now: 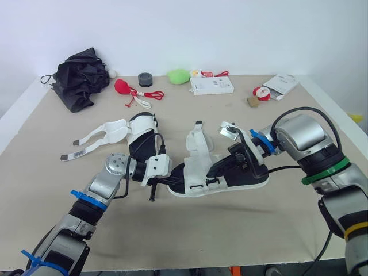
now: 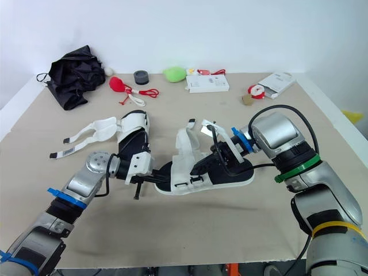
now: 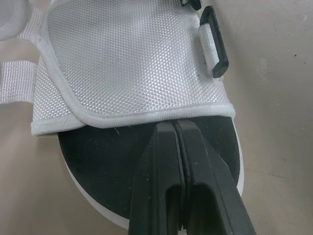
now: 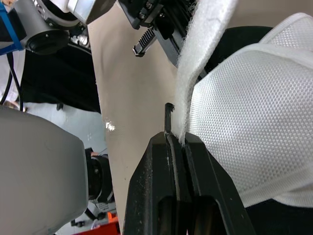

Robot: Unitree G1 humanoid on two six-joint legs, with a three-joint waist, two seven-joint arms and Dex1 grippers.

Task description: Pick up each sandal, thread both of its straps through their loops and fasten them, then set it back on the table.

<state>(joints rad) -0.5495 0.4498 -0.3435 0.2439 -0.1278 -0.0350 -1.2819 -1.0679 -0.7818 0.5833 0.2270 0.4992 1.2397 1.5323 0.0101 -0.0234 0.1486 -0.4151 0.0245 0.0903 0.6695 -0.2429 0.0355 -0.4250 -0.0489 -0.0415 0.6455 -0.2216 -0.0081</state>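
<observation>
Nearest us on the bench (image 1: 230, 230), our left hand (image 3: 174, 126) is closed tight, its tips against the mesh flap (image 3: 127, 58) of the sandal (image 1: 198, 167). Our right hand (image 4: 177, 138) pinches that sandal's strap (image 4: 193, 54) (edge-on). Farther back lies the other sandal (image 1: 138, 129), straps splayed.

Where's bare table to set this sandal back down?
Best: the near strip of the table, from the held sandal to the front edge. Also open: the band between the sandals and the far row, white box to black bag. Crowded: centre-left, where the other sandal splays its straps.
</observation>
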